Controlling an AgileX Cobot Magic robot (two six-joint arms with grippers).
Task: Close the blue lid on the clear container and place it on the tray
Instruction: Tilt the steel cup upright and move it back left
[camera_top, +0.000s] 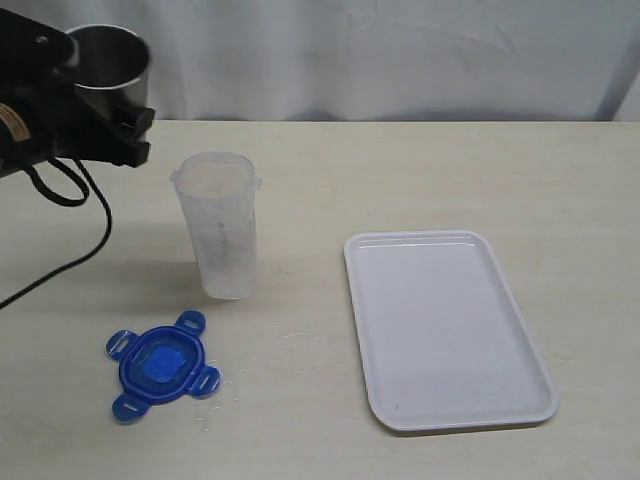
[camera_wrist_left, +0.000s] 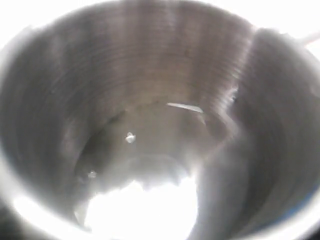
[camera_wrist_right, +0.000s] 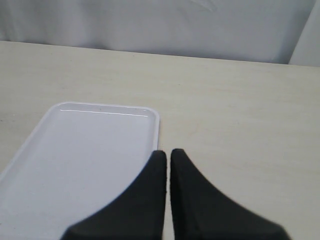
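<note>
In the exterior view, we see the tall translucent plastic canister (camera_top: 218, 225) upright on the beige table (camera_top: 400, 170). The blue rounded-square plastic lid (camera_top: 160, 365) lies flat near it, apart. The flat white rectangular plastic tray (camera_top: 445, 325) lies to their right. At the upper left, the left gripper (camera_top: 120, 105) clasps a round metal cup (camera_top: 110, 50).

In the left wrist view, we see only that cup's inside.

In the right wrist view, the right gripper (camera_wrist_right: 167, 162) has its black fingers pressed together, holding nothing, over the tray's edge.
</note>
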